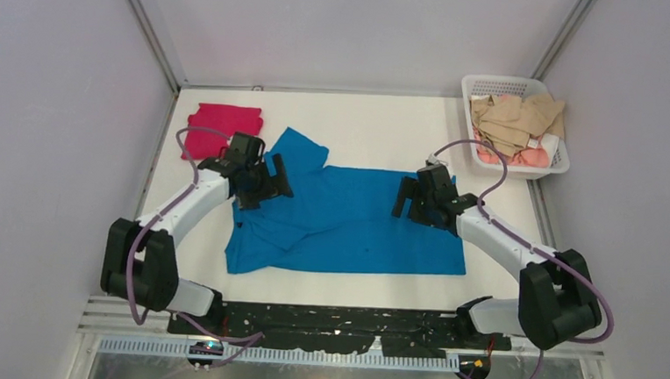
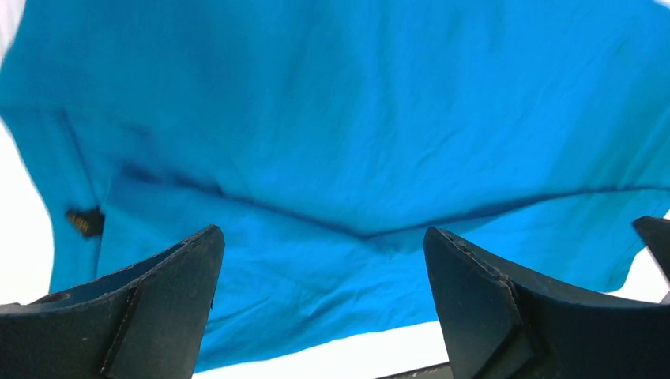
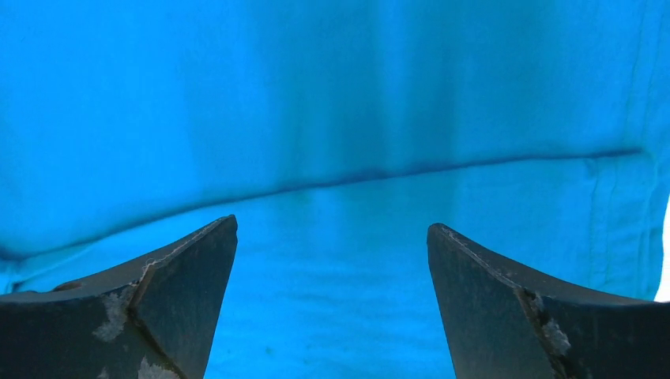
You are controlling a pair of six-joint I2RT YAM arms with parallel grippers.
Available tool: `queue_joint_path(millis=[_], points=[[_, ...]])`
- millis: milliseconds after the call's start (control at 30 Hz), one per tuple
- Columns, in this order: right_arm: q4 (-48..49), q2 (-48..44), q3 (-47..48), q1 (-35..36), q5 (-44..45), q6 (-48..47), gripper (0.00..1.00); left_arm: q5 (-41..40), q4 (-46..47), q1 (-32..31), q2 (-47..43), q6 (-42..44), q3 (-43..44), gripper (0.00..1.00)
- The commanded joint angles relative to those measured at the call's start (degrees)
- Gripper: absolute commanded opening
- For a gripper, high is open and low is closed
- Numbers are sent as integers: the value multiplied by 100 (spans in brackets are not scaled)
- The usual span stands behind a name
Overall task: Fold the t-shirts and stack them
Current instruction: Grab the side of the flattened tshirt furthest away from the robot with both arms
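Folding of the blue t-shirt (image 1: 355,230) is judged under way: it is spread mid-worktop, while the magenta-red t-shirt (image 1: 221,128) is seen folded at the far left corner. The left gripper (image 2: 324,237) and right gripper (image 3: 332,233) are held wide apart over the blue cloth, gripping nothing; an edge must next be pinched. Two shirts are counted, one of each colour.

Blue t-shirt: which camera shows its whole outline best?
Top external: the blue t-shirt shows almost whole, spread on the table, only bits hidden under the left tool and right tool. Both wrist views show only close-up blue fabric crossed by a fold edge.
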Motion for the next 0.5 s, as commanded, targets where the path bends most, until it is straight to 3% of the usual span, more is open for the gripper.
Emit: queue_joint_path(millis=[0,100,233,467], points=[[315,599,767,-18,642,-42,95,-60,457,-8,739,349,1296,100],[234,1047,1393,-181,1179,-53,95,-613,-258,-3,1695,587,2667,100],[242,1595,1950,-396,1179,-111,95,-799,-623,3,3090,1152,4599,100],[323,1726,1962,-509,1022,-238,95,-887,-1952,173,5806,1033,8903,100]])
